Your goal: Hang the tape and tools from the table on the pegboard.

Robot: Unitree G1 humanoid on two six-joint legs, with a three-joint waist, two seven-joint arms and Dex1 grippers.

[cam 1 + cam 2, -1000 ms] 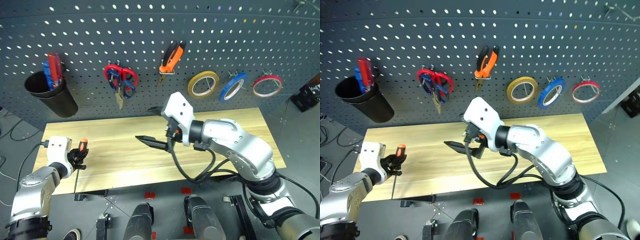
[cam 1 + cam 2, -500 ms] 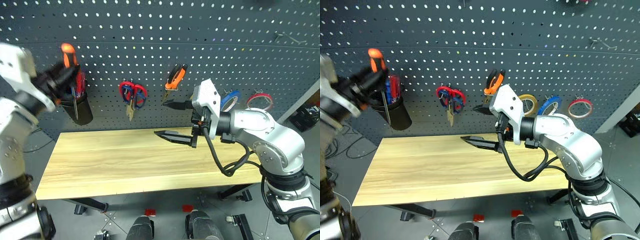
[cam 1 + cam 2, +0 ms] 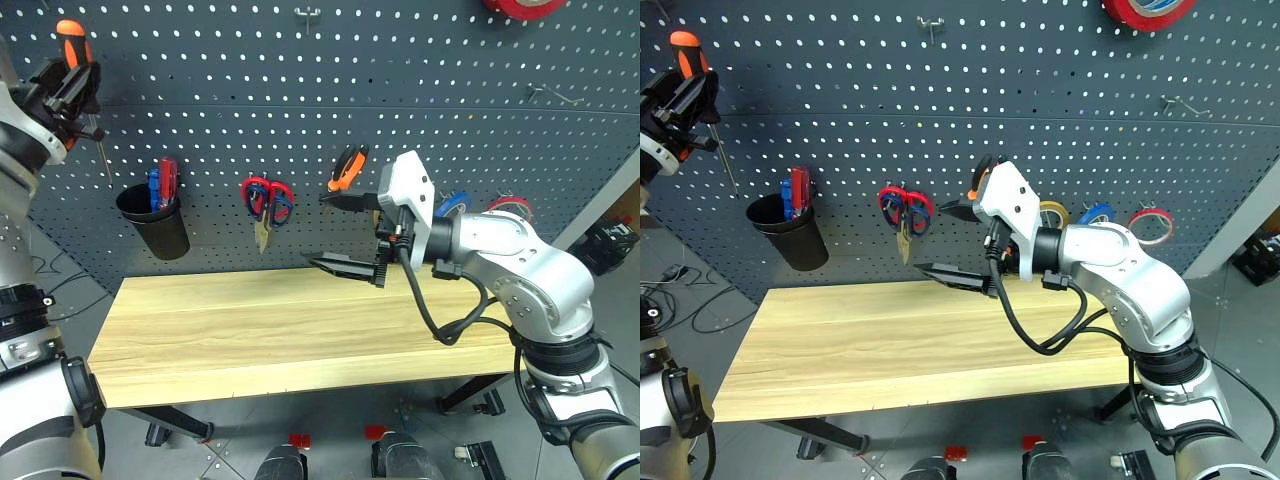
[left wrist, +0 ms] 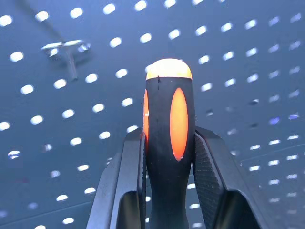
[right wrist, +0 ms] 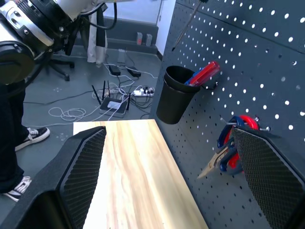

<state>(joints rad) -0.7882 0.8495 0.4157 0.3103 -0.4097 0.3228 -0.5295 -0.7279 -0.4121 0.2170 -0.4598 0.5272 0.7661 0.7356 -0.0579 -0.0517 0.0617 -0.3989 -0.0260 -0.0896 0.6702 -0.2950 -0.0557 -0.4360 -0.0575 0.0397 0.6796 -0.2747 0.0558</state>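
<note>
My left gripper [image 3: 68,88] is raised high at the far left in front of the pegboard [image 3: 300,120] and is shut on the screwdriver [image 3: 72,35]. Its orange-and-black handle [image 4: 167,138] sits between the fingers [image 4: 127,191], and the shaft hangs down. My right gripper [image 3: 338,236] hovers open over the table [image 3: 250,330] with nothing in it. The pliers [image 3: 347,165] and the scissors [image 3: 266,197] hang on hooks. The tan tape [image 3: 1053,211] hangs partly hidden behind my right hand.
A black cup [image 3: 155,222] holding red and blue tools hangs at the lower left of the board. Blue [image 3: 450,203] and red [image 3: 506,205] rolls hang on the right, and another red roll [image 3: 520,5] hangs higher. A bare hook [image 4: 66,50] is near the screwdriver's handle.
My left gripper has lifted the screwdriver from the table's left edge, past the black cup, to high on the board. The camera has tilted upward. The right arm rose a little.
</note>
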